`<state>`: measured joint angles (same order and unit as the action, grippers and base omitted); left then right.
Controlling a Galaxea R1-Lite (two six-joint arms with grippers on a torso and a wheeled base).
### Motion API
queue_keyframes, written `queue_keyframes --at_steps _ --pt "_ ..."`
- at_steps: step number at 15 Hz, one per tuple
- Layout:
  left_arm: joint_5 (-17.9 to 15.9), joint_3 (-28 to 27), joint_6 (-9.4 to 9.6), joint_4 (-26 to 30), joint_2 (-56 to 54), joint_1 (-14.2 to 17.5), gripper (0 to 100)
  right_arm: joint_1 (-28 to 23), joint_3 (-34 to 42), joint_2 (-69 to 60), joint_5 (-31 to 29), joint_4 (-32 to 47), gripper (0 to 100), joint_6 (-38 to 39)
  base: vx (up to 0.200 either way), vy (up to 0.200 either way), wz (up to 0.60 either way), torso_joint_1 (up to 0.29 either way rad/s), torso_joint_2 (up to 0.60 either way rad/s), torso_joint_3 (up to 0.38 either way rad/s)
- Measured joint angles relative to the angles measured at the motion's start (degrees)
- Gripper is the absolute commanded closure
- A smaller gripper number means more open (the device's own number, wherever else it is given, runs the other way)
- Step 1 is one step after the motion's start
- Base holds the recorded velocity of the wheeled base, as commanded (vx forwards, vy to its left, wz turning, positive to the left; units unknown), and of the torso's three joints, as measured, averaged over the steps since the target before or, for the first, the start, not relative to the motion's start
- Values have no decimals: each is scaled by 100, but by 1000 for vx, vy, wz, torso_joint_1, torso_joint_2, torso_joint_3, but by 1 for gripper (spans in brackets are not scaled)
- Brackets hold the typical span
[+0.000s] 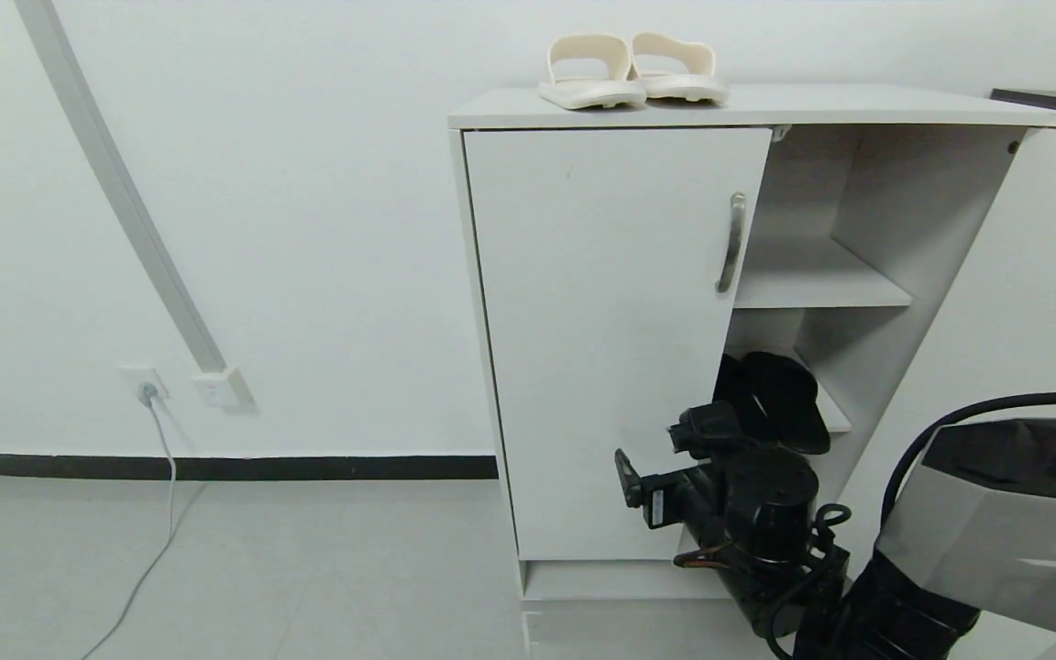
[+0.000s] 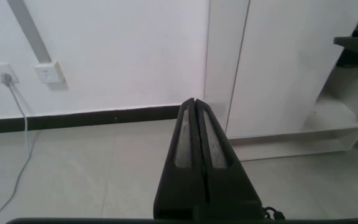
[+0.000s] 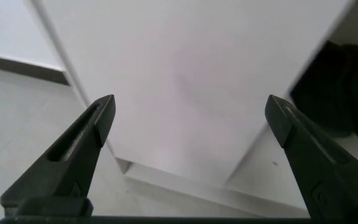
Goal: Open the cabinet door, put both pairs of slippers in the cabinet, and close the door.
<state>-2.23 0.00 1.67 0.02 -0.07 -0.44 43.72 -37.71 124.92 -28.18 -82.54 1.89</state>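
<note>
**Black pair inside, cream pair on top**

The cream slippers sit on top of the cabinet. The black slippers are on a lower shelf inside. The right end effector gapes wide before the closed left door. The left end effector is pressed closed.

A plain white wall was bordered at its foot by a black skirting strip above a pale grey floor, grey trunking was run slantwise down to a white box, and a grey cable was plugged into the socket beside it.
</note>
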Motion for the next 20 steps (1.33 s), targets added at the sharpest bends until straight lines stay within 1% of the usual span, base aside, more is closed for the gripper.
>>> queue_keyframes --at_steps 13,17,20 --pt "2 0 -11 -2 0 0 100 2 63 91 121 -190 0 -99 0 0 0 0 0 0" --pt "2 0 -11 9 0 0 100 24 61 91 121 -195 0 -111 0 0 0 7 -182 -275" --pt "0 -2 -9 -7 0 0 100 46 69 105 121 -193 0 -111 0 0 0 45 -528 -369"
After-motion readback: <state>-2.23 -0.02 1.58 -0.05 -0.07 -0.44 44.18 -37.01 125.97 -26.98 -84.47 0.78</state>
